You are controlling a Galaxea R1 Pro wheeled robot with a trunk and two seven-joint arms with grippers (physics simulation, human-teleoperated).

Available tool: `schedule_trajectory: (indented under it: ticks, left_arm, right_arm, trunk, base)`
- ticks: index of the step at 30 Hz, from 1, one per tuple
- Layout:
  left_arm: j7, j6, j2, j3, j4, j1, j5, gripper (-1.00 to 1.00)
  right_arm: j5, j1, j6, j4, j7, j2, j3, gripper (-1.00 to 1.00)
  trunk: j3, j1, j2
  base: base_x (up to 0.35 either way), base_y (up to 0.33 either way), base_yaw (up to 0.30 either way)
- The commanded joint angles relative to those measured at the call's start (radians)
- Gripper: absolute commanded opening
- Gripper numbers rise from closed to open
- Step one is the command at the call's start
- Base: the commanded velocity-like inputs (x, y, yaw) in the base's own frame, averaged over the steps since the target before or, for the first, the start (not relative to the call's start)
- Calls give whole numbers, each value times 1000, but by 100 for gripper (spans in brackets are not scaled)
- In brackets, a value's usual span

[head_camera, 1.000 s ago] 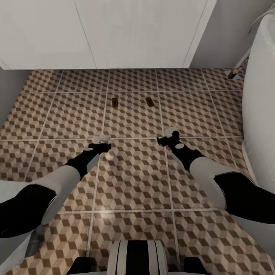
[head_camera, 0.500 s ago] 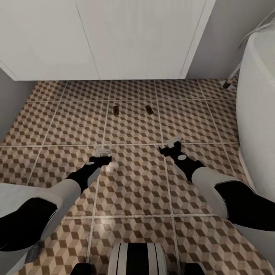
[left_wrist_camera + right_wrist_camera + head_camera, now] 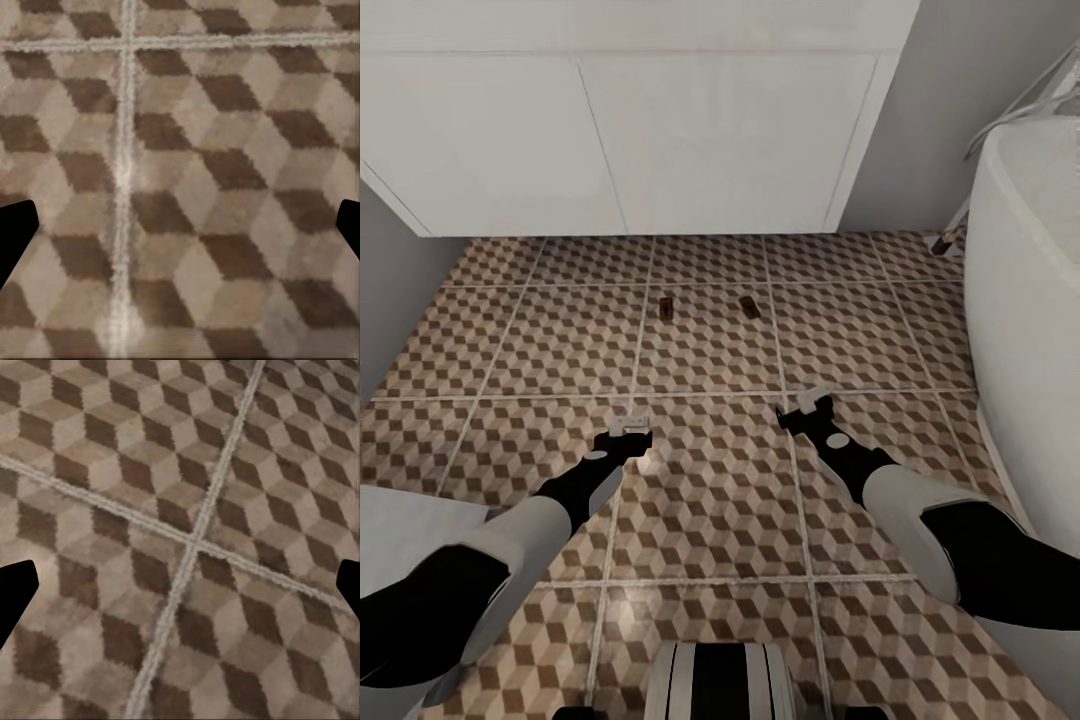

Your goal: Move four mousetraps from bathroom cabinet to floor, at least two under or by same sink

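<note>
Two mousetraps [image 3: 667, 308] [image 3: 749, 307] lie flat on the bathroom floor [image 3: 710, 500], side by side on one tile just in front of the bathroom sink's wide white boxy front [image 3: 660, 140]. My left gripper [image 3: 628, 425] hovers low over the tiles, nearer to me than the left trap, open and empty. My right gripper [image 3: 812, 403] hangs to the right of it, also open and empty. In the wrist views the left gripper [image 3: 180, 232] and right gripper [image 3: 180, 592] have only patterned tile between their dark fingertips [image 3: 15, 232] [image 3: 15, 592]. The cabinet is in view.
A rounded white bathtub [image 3: 1030, 300] stands close on the right, beside my right arm. A grey wall [image 3: 390, 290] closes in at the left. My base [image 3: 720, 680] sits at the near edge.
The whole picture has slid down and things look smaller, so the camera has drawn back from the sink. The traps lie unmoved on their tile. Both grippers stay open.
</note>
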Motion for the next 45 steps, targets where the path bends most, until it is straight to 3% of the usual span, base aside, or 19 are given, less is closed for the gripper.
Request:
schedule_trajectory:
  ticks: [1, 20, 28, 38, 45]
  left_arm:
    - [5, -8, 0, -9, 0, 7, 9, 100]
    - [5, -50, 1, -9, 0, 57, 9, 100]
    - [5, -72, 0, -9, 0, 82, 9, 100]
    - [5, -96, 0, -9, -3, 125, 9, 100]
    - [5, -109, 0, -9, -1, 141, 9, 100]
  right_arm:
    - [3, 3, -9, 1, -5, -1, 5, 100]
    - [4, 51, -30, 1, -5, -3, 5, 100]
    - [3, 53, -71, 1, -5, -22, 5, 100]
    - [3, 97, -81, 0, -5, -30, 5, 100]
    - [2, 102, -85, 1, -5, -30, 5, 100]
  trunk:
    - [3, -1, 0]
    - [77, -9, 5]
    - [108, -13, 6]
    - [147, -17, 9]
    - [168, -44, 58]
  base:
    - [0, 0, 0]
    - [0, 0, 0]
    - [0, 0, 0]
    - [0, 0, 0]
    - [0, 0, 0]
